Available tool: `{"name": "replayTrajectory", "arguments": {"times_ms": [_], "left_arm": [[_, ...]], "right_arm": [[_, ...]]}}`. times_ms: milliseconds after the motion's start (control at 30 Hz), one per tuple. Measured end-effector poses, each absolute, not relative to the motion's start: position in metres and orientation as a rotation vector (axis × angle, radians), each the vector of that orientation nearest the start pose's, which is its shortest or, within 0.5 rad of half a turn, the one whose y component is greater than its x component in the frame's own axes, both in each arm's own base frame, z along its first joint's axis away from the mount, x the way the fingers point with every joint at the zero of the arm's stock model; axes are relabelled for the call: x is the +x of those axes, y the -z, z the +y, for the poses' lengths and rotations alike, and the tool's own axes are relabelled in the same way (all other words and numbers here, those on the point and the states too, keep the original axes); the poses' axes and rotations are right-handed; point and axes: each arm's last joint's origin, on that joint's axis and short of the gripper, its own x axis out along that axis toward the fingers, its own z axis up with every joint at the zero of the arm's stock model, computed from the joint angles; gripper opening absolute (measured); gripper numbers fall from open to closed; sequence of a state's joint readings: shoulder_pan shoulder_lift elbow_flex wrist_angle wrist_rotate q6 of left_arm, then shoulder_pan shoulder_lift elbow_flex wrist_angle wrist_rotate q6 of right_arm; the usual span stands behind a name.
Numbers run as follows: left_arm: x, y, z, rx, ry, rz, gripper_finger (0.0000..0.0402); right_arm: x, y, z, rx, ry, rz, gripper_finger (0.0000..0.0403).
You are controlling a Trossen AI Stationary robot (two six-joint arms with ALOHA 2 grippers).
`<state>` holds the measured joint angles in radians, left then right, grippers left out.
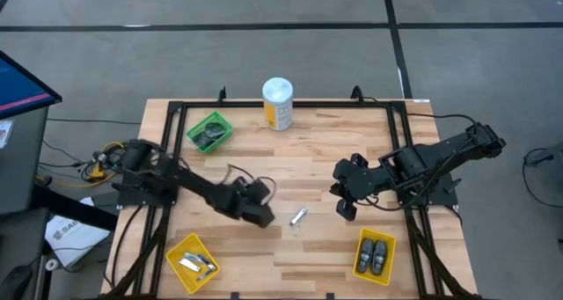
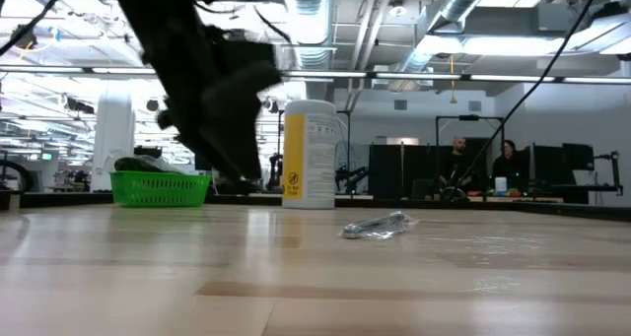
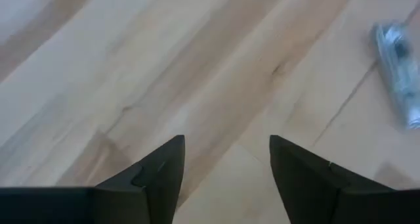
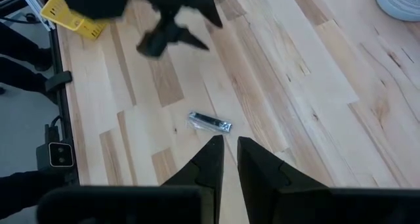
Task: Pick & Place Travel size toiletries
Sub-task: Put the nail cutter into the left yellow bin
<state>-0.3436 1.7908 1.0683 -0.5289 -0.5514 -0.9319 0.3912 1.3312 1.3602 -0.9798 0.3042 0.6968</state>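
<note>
With its fingers spread and nothing between them, the left gripper [image 1: 264, 214] hovers just beside the small silver nail clipper [image 1: 298, 217] lying loose on the wooden table [image 1: 334, 150], so a slightly off-line descent would probably nudge it away.

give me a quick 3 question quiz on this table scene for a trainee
1. True or false: the silver nail clipper lies on the bare table, outside every bin.
2. Which pincer is nearer the silver nail clipper? A) left pincer B) right pincer C) both touch it
3. Fill in: the two dark oval pieces sit in the ____ bin at the table's front right.

Key
1. True. It rests alone on the wood between the two arms.
2. A. The left pincer, fingers open, is just beside it without touching; the right pincer waits farther off, fingers nearly together.
3. Yellow.
</note>
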Motion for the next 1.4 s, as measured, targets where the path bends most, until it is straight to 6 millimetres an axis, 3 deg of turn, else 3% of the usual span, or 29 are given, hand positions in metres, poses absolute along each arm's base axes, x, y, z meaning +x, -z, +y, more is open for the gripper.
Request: {"name": "replayTrajectory", "arguments": {"times_ms": [200, 367, 900, 1167, 1400], "left_arm": [[0.289, -0.179, -0.087, -0.423, -0.668, 0.746, 0.0213], [0.308, -0.186, -0.094, -0.459, -0.479, 0.509, 0.0213], [0.396, -0.133, -0.125, -0.207, -0.352, 0.570, 0.0213], [0.399, -0.099, -0.126, -0.245, -0.394, 0.640, 0.0213], [0.399, -0.087, -0.133, -0.253, -0.360, 0.683, 0.0207]], "right_arm": [[0.240, -0.349, 0.090, 0.326, 0.229, 0.867, 0.0037], [0.240, -0.349, 0.089, 0.326, 0.230, 0.867, 0.0037], [0.242, -0.351, 0.090, 0.336, 0.225, 0.844, 0.0037], [0.242, -0.351, 0.090, 0.336, 0.225, 0.844, 0.0037], [0.242, -0.351, 0.090, 0.313, 0.215, 0.847, 0.0037]]}}
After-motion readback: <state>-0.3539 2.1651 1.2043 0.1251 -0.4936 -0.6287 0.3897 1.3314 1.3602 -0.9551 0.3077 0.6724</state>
